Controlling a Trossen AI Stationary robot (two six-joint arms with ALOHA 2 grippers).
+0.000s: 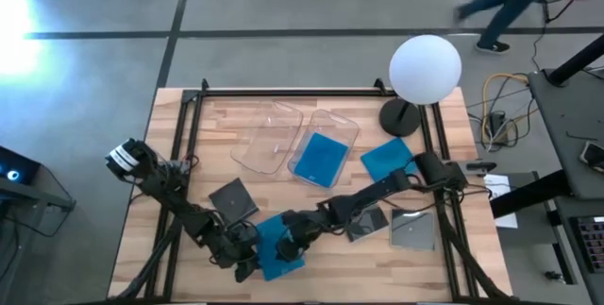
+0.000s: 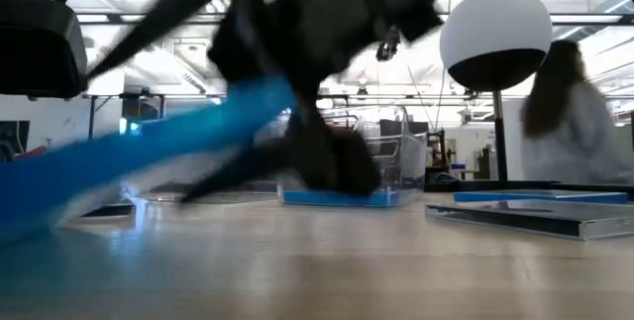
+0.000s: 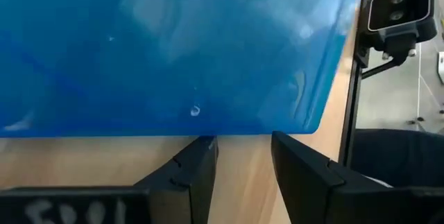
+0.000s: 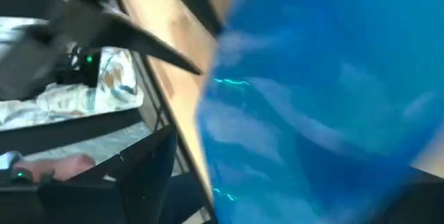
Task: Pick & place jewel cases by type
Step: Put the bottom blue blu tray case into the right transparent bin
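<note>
A bright blue jewel case (image 1: 276,246) is near the table's front edge, tilted in the low view (image 2: 149,147), its right end raised and its left end low. My right gripper (image 1: 296,233) is at its far right part, open around it. My left gripper (image 3: 243,161) is open and empty just in front of the case's near edge (image 3: 208,123). A second blue case (image 1: 319,159) lies in a clear bin (image 1: 344,127), and a third (image 1: 387,158) lies on the table. Dark cases lie at the left (image 1: 233,199) and the right (image 1: 366,222). My right gripper is open around the blue case's far right part (image 1: 288,237), slanting down from the table's right. The case fills the right wrist view (image 4: 326,113), and blur hides the fingers' place on it. The case is tilted, its right end raised.
An empty clear bin (image 1: 267,135) stands beside the filled one at the back. A glossy case (image 1: 412,229) lies at the front right. A lamp with a white globe (image 1: 425,69) stands at the back right. A person (image 2: 570,112) is in the room beyond the table.
</note>
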